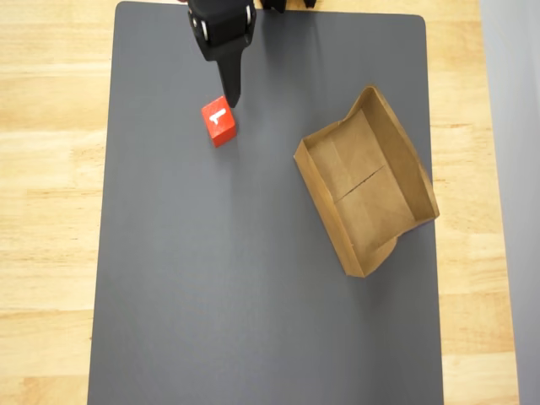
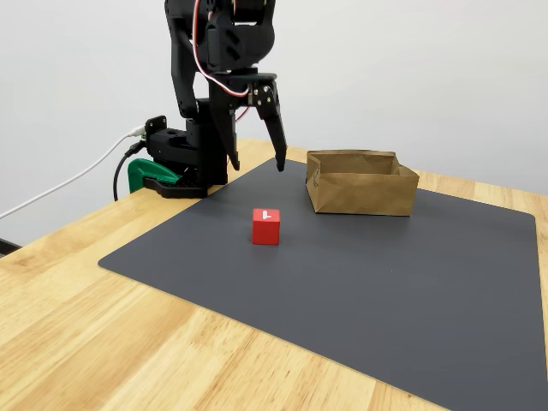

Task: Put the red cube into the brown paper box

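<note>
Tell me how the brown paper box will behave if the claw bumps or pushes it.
The brown paper box looks like thin folded paper with bent walls, so it would probably flex rather than resist. It holds nothing, so it is likely light and may slide on the dark mat.

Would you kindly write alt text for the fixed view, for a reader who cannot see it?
A black robot arm's open gripper hangs above a dark grey mat, behind a small red cube lying on it. An empty brown paper box sits to the cube's right, farther back, on the mat.
</note>
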